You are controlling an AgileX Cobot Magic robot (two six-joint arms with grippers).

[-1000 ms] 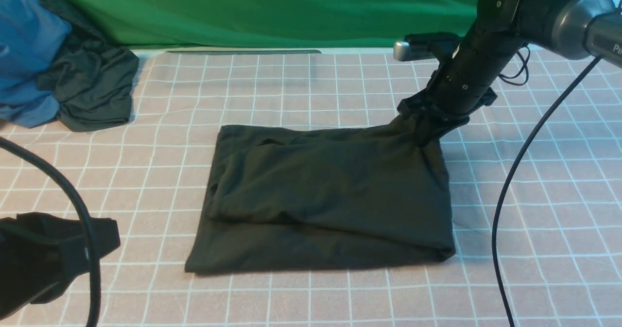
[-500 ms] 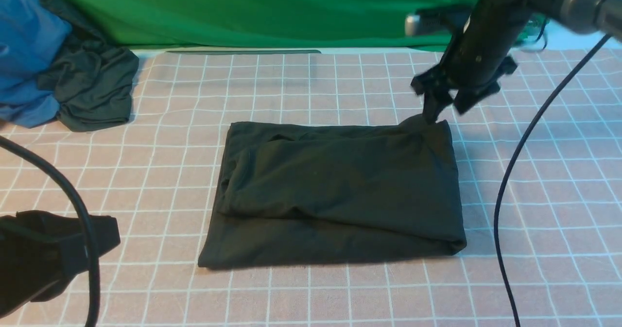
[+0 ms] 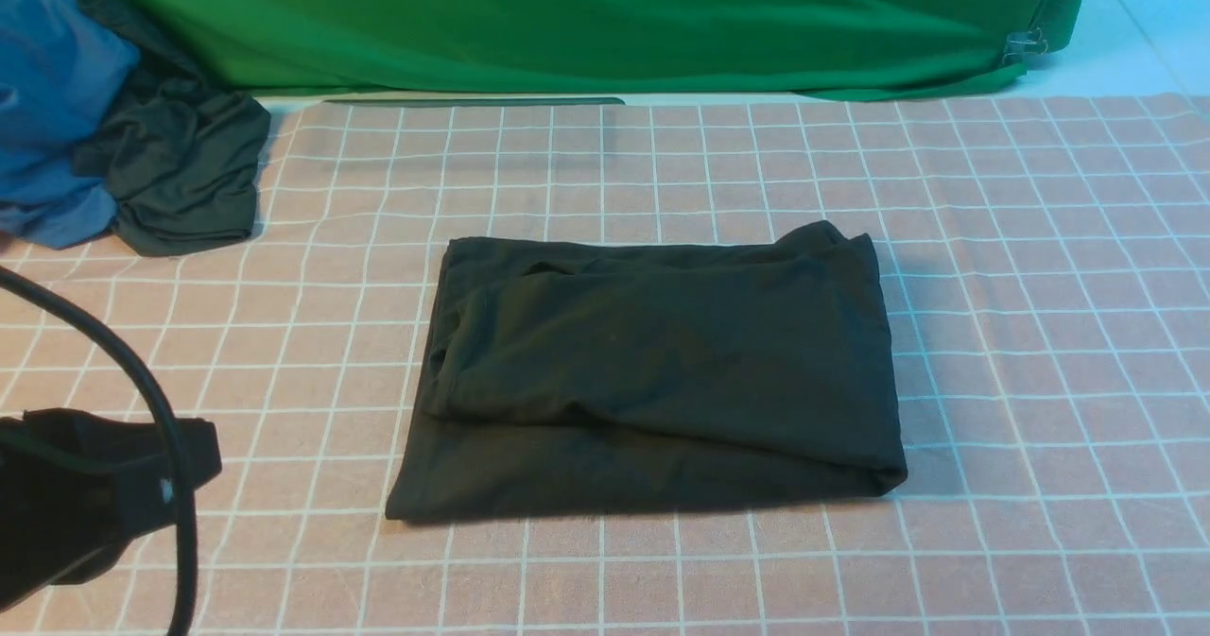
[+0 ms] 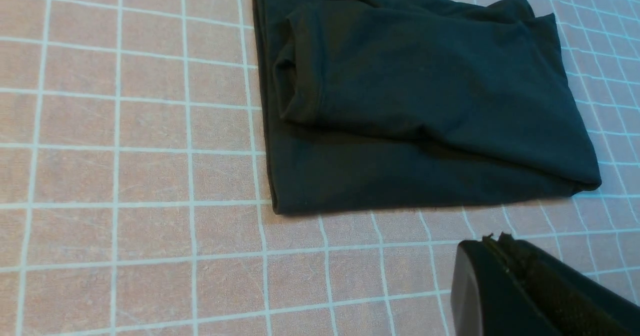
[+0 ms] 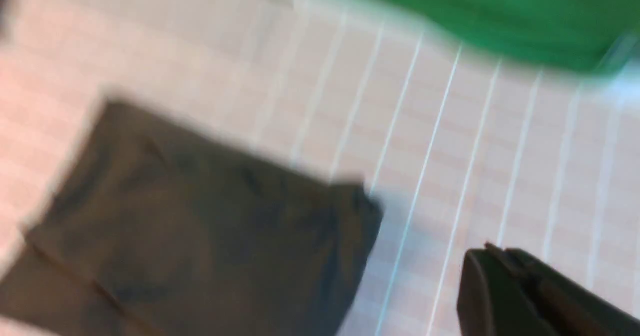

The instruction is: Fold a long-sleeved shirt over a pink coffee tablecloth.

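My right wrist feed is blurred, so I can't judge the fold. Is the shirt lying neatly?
Observer: Mostly. The shirt lies as a folded rectangle on the tablecloth, though its far right corner is slightly humped.
Operator: Where's the left pincer?
Observer: The left pincer is shut and apart from the shirt, near the robot on its left.
Operator: Anything else on the cloth?
Observer: A clothes pile, blue and dark, sits at the far left.

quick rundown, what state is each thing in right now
long-sleeved shirt: folded into a rough rectangle, lying free on the cloth
pink coffee tablecloth: spread flat under the shirt
left gripper: shut, empty, beside the shirt
right gripper: shut, empty, above the table
dark grey-green garment: bunched against the blue cloth
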